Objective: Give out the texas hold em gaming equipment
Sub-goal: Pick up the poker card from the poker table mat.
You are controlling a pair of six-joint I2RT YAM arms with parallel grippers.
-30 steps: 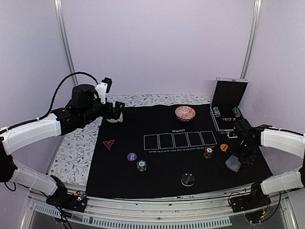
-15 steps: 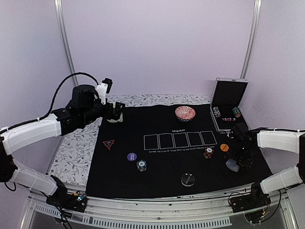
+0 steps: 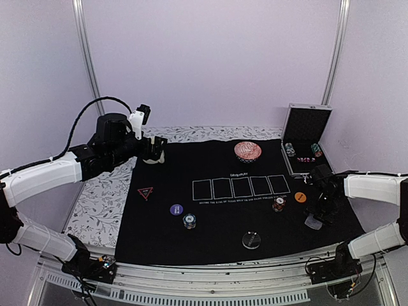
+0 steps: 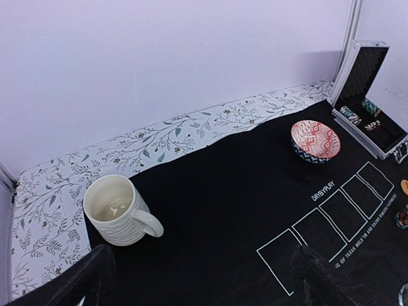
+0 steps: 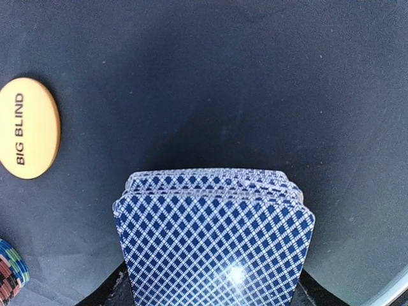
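Where the black mat [image 3: 217, 229] meets the near edge of the table [image 3: 95, 204], a clear round disc [image 3: 251, 240] lies at about 6 o'clock on the cloth. At 4 o'clock the right claw [image 3: 320, 212] stands low over a deck of playing cards [image 3: 311, 222]. In its wrist view the blue-checked backs [image 5: 213, 248] fill the space between two dark fingers [image 5: 118, 290] at the bottom corners. Whether the claw presses the deck or only flanks it, I cannot tell.

A striped chip stack [image 3: 189, 220] sits at 8 o'clock, with a purple disc [image 3: 176, 209] just beyond it toward 9. A second chip stack [image 3: 279, 203] and an orange disc [image 3: 300, 197] lie near each other at 3 o'clock. From the right wrist that disc [image 5: 29, 127] reads BIG BLIND at the deck's 10 o'clock. A red-edged black triangle [image 3: 145, 192] lies at 9 o'clock.

Five white card outlines [image 3: 241, 187] cross the mat's middle. Beyond them a red patterned bowl [image 3: 247, 151] sits at 12 o'clock. A cream mug [image 4: 118, 210] stands upright at 10 o'clock. The left claw [image 3: 155, 148] hangs over the mug, its fingers [image 4: 83, 280] spread wide with nothing between them. A metal case [image 3: 305, 134] stands with its lid up at 2 o'clock, with more chips [image 3: 291, 150] inside.
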